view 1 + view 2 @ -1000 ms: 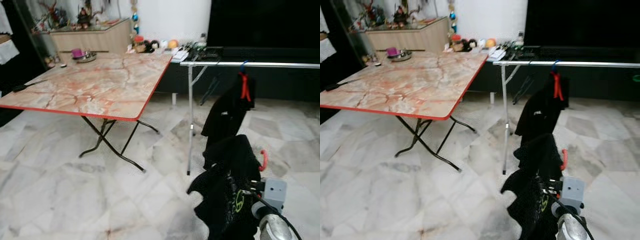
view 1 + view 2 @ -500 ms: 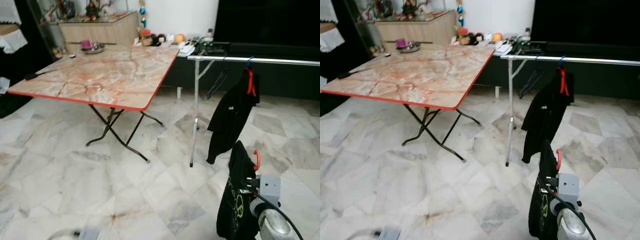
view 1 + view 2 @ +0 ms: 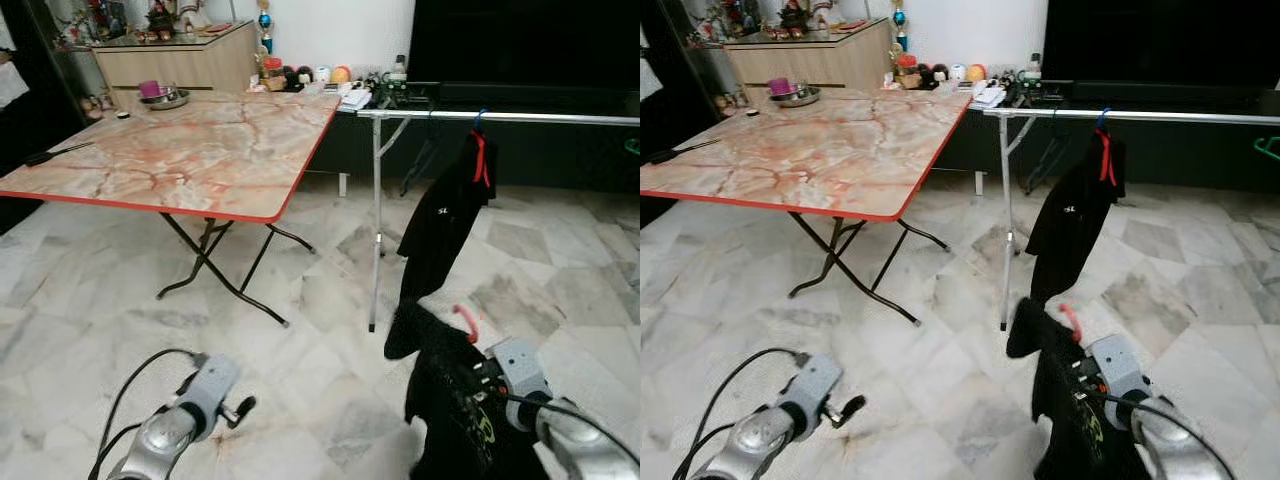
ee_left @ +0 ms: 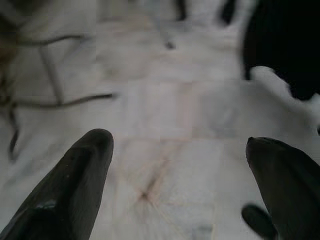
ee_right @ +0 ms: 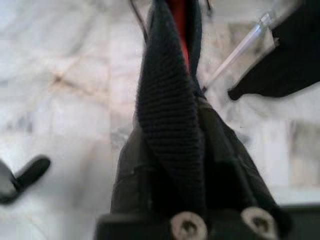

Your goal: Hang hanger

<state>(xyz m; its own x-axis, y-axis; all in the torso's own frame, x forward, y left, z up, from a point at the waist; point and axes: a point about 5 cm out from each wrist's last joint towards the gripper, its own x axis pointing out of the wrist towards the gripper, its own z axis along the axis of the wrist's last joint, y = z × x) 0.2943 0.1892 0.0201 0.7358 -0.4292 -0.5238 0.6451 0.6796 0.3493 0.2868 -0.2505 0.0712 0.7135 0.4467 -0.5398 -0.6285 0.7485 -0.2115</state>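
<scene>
Marble floor (image 3: 300, 300) lies between the robot and the clothes rail (image 3: 520, 117), well ahead of the right gripper (image 3: 462, 372). That gripper is clamped on the red hanger (image 3: 466, 320) carrying a black shirt (image 3: 455, 410), now bunched again after hanging slack. The left gripper (image 4: 180, 190) has risen into sight, fingers wide, holding nothing. Another black garment (image 3: 440, 225) already hangs on the rail, and the folding table (image 3: 190, 150) stands off to the left
</scene>
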